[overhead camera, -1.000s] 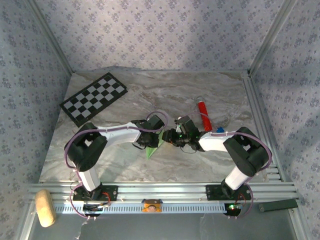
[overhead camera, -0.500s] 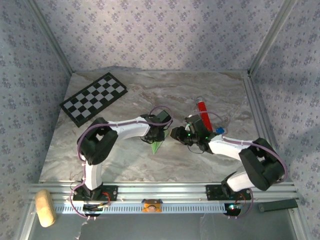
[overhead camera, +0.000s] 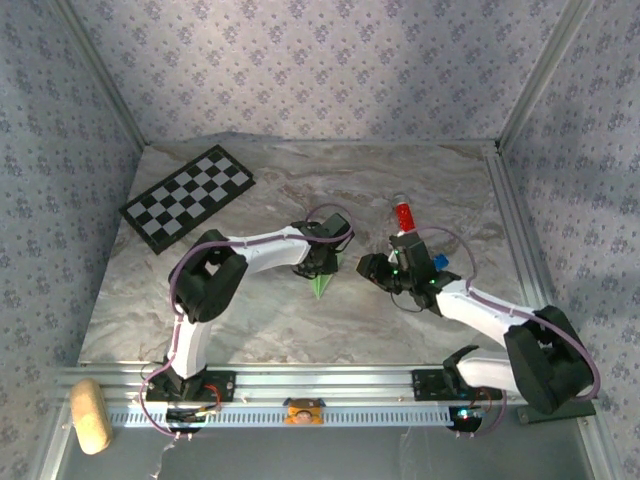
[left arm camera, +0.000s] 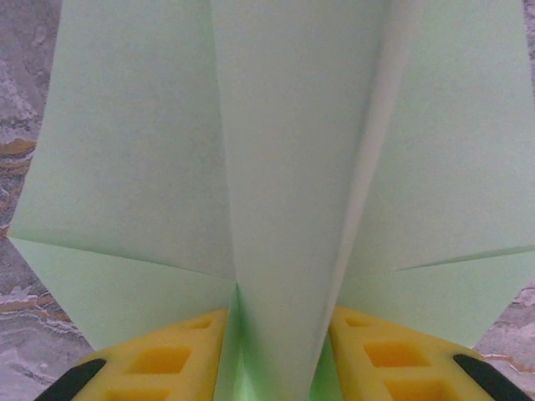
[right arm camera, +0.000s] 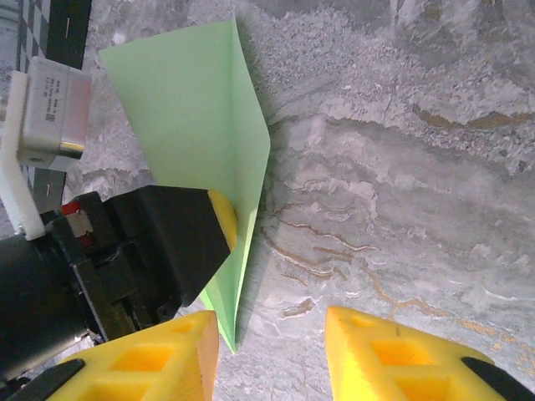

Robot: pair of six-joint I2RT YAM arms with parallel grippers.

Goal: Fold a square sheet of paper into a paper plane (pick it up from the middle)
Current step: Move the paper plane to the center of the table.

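The light green paper plane (overhead camera: 321,284) stands on its folded edge near the table's middle, its pointed tip toward the near side. My left gripper (overhead camera: 326,262) is part open around its centre fold. In the left wrist view the plane's wings (left arm camera: 142,167) spread to both sides above my yellow fingers (left arm camera: 167,359). My right gripper (overhead camera: 367,268) is open just right of the plane, apart from it. In the right wrist view the plane (right arm camera: 201,117) sits upper left, against the left gripper's pad (right arm camera: 224,219), and bare marble lies between my right gripper's (right arm camera: 272,351) fingertips.
A red cylindrical tube (overhead camera: 404,215) lies behind the right gripper, with a small blue object (overhead camera: 441,261) beside the right arm. The black-and-white checkerboard (overhead camera: 188,196) is at the far left. A tan block (overhead camera: 90,415) rests off the table's near left corner.
My left gripper carried the plane to the right and slightly farther back. The right gripper drew away to the right, leaving a gap from the plane.
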